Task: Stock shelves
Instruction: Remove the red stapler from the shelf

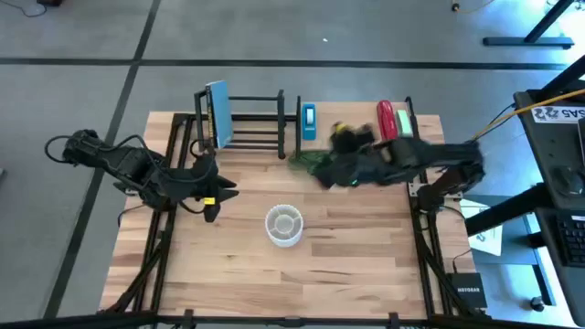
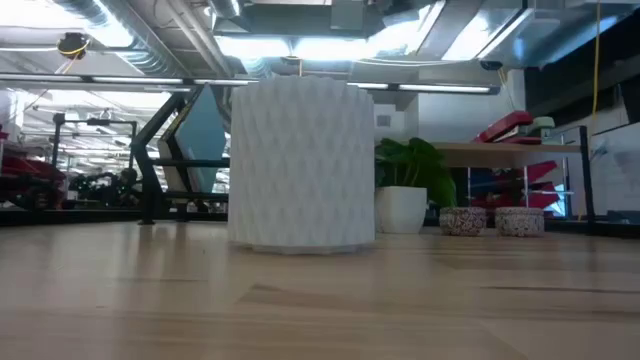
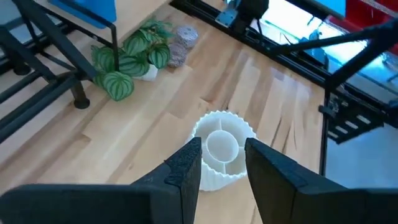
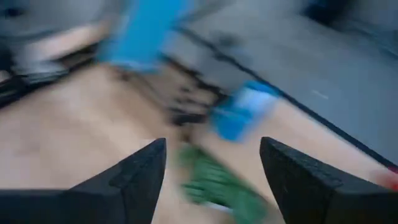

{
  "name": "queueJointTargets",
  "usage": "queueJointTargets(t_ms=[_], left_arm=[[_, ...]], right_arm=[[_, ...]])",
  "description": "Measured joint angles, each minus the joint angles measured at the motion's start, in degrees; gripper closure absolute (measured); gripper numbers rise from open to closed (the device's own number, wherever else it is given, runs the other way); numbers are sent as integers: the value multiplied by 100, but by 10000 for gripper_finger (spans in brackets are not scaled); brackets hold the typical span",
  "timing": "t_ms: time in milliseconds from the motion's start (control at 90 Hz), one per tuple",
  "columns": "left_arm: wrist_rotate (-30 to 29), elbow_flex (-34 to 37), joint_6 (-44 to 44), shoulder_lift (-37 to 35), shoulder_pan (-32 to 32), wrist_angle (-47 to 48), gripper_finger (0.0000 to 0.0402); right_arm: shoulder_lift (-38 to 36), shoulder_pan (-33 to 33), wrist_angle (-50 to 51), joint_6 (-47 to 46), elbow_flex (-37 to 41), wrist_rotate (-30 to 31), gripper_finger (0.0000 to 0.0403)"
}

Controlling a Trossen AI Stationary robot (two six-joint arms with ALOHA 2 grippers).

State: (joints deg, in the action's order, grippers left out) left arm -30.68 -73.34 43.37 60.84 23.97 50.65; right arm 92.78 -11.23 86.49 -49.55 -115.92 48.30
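A white ribbed cup (image 1: 284,225) with inner compartments stands on the table's middle (image 2: 300,165). My left gripper (image 1: 219,194) is open to the cup's left; the left wrist view shows the cup (image 3: 221,149) beyond my left gripper (image 3: 222,163). My right gripper (image 1: 322,175) is open over a leafy green plant (image 1: 306,161), with nothing between its fingers in the blurred right wrist view (image 4: 214,165). The black rack (image 1: 249,123) at the back holds an upright blue board (image 1: 218,114). The wooden shelf board (image 2: 470,148) carries a red stapler (image 2: 510,127).
A blue item (image 1: 308,122) lies flat beside the rack. The red stapler (image 1: 387,119) and a green item (image 1: 403,122) lie at the back right. Two small speckled pots (image 2: 463,220) (image 2: 518,220) stand in front of the shelf board. Black frame rails run along both table sides.
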Motion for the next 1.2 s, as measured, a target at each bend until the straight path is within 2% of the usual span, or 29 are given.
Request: queueJointTargets(t_ms=[44,144,278,422,556,722,867,1056,1200], left_arm=[[-37,0,18,-2,0,-4,295],[-252,0,16,0,0,-6,295],[-473,0,17,-4,-16,-18,295],[-466,0,131,6,-149,-44,295],[-425,0,143,9,-294,-45,295],[-408,0,145,7,-560,-84,295],[-406,0,160,9,-715,-214,295],[-404,0,120,17,-902,-388,295],[-406,0,151,20,-1128,-380,295]], right_arm=[[-115,36,443,-524,27,183,139],[-591,152,175,-802,539,258,108],[-1170,677,293,-1782,1431,243,70],[-1635,1807,349,-2060,2558,-655,64],[-1776,2889,71,-1370,3199,-1112,79],[-1765,3889,-756,-91,3479,-1926,97],[-1761,4690,-928,489,3550,-2367,108],[-1761,5571,-1062,1120,3550,-3306,120],[-1562,5895,-994,1430,3547,-3574,133]])
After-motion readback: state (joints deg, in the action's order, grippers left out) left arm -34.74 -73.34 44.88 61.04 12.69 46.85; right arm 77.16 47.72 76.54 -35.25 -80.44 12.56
